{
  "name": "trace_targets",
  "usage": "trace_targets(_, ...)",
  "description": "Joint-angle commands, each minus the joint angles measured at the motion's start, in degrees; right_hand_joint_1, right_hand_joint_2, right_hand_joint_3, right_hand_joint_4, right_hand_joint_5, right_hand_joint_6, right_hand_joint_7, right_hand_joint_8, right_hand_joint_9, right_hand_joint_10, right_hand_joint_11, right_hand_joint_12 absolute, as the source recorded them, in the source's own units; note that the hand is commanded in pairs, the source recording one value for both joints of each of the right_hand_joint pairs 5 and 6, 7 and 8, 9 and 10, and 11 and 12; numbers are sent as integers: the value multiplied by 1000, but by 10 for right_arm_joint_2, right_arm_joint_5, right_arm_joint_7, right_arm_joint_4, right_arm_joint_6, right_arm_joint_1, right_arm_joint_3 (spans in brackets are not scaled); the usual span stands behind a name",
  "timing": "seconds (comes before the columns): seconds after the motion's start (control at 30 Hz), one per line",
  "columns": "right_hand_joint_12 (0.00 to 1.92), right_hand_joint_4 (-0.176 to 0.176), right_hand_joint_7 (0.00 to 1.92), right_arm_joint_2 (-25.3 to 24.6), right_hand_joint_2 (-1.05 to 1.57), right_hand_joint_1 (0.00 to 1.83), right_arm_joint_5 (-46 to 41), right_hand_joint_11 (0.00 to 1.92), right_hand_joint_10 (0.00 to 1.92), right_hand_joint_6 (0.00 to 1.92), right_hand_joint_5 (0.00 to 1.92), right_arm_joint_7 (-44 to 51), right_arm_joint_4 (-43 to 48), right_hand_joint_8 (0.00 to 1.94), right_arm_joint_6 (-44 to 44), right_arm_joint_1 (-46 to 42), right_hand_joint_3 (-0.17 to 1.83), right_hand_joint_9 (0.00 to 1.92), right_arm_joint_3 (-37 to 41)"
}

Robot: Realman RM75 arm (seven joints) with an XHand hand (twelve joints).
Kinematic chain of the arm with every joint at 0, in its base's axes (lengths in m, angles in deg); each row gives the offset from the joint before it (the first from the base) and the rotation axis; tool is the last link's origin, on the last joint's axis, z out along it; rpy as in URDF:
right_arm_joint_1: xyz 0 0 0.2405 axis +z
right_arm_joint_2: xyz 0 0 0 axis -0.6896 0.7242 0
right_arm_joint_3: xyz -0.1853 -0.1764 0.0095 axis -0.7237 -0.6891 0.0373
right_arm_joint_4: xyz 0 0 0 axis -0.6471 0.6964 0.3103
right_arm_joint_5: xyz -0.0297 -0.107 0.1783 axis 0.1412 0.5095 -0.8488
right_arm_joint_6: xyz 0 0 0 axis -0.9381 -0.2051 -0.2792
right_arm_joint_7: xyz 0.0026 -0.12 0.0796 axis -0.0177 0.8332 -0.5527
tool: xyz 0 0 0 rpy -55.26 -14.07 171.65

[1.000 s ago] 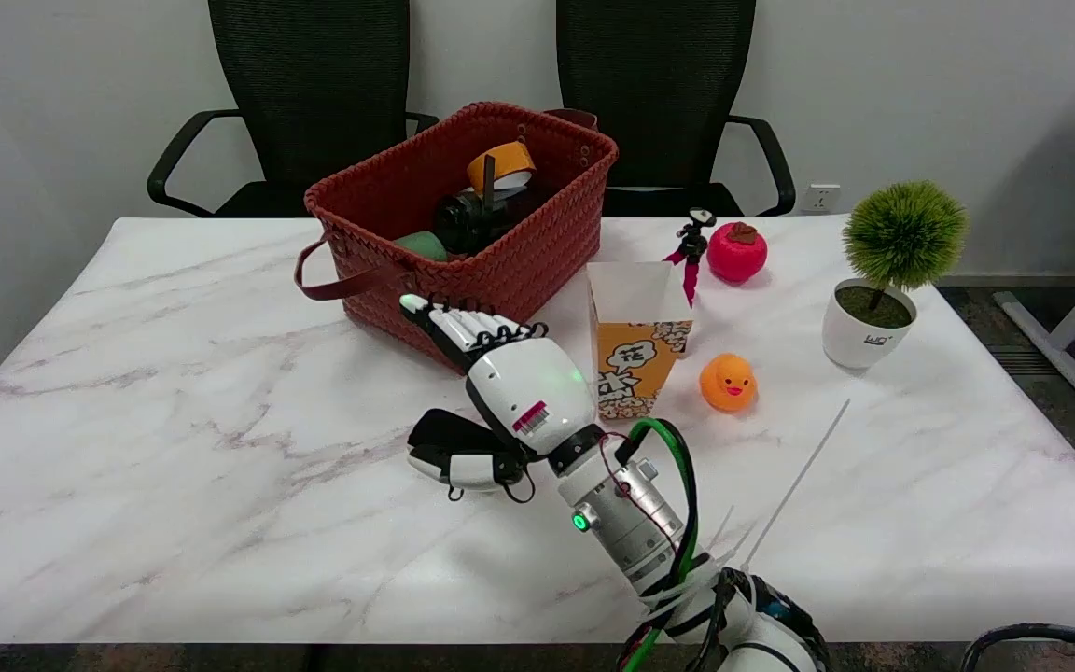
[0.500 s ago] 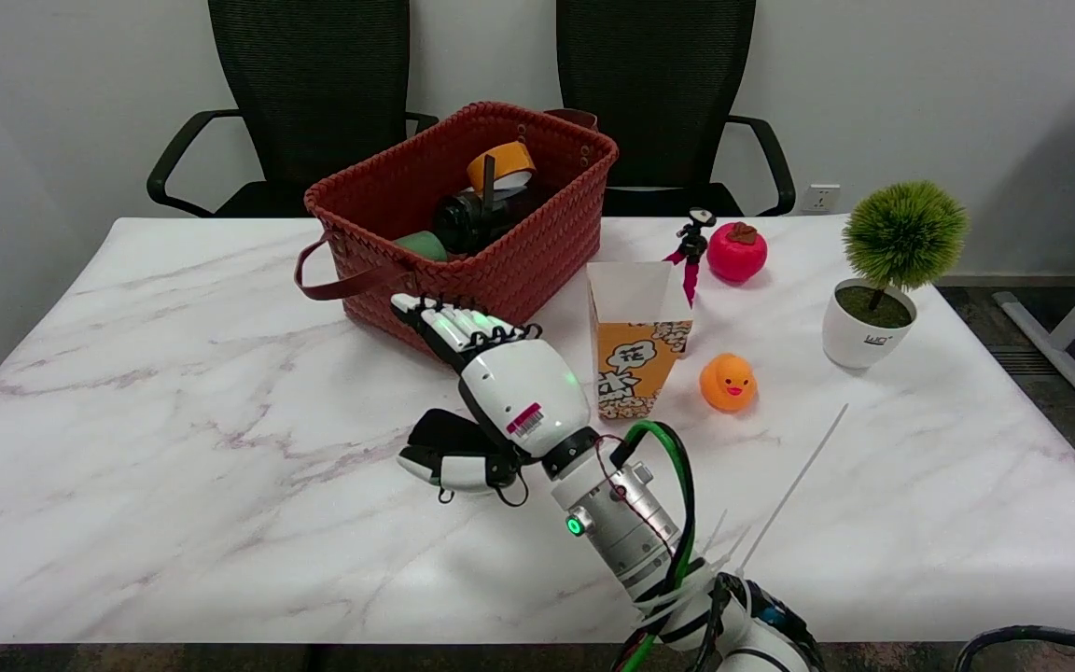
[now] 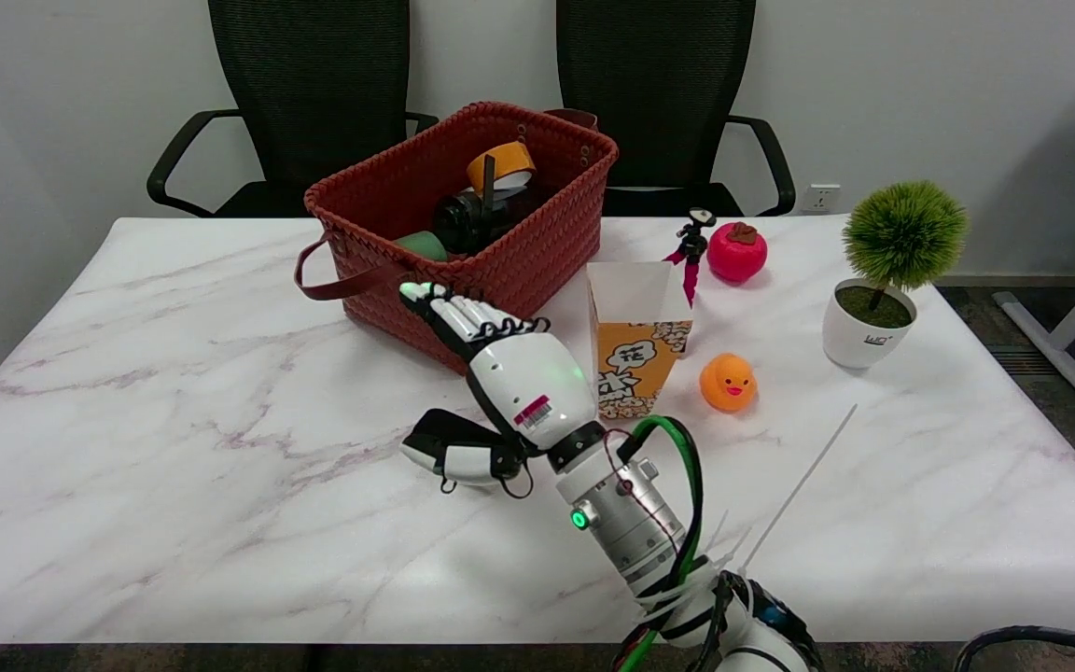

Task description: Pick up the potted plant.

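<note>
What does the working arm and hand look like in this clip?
The right hand has a glossy white shell with black finger parts, a green glow and a small pink-and-white label. A silver wrist section carries a green lit button; green, red and black cables loop beside it, bound with white zip ties.

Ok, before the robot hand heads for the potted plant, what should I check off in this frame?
1. Robot hand holds nothing, fingers apart: ok.
2. Potted plant upright, standing free near the table's right edge: ok.
3. Robot hand near the plant: not ok, it hovers by the basket.
4. Path clear: not ok, popcorn box and rubber duck lie between.
5. Pot's weight and how firmly it stands: cannot tell.
</note>
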Motion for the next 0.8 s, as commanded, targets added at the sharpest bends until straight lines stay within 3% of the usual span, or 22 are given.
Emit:
trace_targets(0.03,498,0,220,7,749,1033,-105,498,307,181,181,5,10,220,86,0,272,307,18)
trace_targets(0.3,486,0,194,38,761,1038,-180,486,285,139,139,5,24,194,154,0,269,285,30)
trace_targets(0.8,536,0,205,76,804,1030,-242,536,306,127,127,1,41,205,231,0,273,306,60)
